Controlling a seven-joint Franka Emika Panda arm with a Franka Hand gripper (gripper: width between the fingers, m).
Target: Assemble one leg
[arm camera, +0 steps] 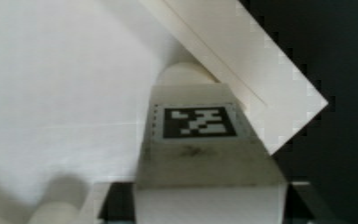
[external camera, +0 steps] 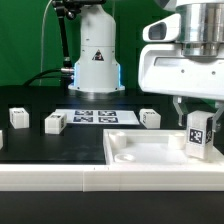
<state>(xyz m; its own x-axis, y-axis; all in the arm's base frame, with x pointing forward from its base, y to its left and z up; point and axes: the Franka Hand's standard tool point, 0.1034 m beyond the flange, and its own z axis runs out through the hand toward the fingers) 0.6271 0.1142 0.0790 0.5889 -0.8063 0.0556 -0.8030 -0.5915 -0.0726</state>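
Observation:
My gripper (external camera: 197, 118) is shut on a white leg (external camera: 198, 134) with a black-and-white tag on its face. It holds the leg upright over the right end of the large flat white panel (external camera: 140, 150). In the wrist view the leg (arm camera: 202, 150) fills the space between my dark fingers (arm camera: 119, 200), above the panel (arm camera: 69, 90) near its edge. Three more legs stand on the black table behind the panel: one at the far left (external camera: 17, 117), one left of centre (external camera: 54, 123), one right of centre (external camera: 149, 118).
The marker board (external camera: 96, 116) lies flat on the table in front of the robot base (external camera: 95, 60). The panel has a raised rim and rounded recesses. A green backdrop stands behind.

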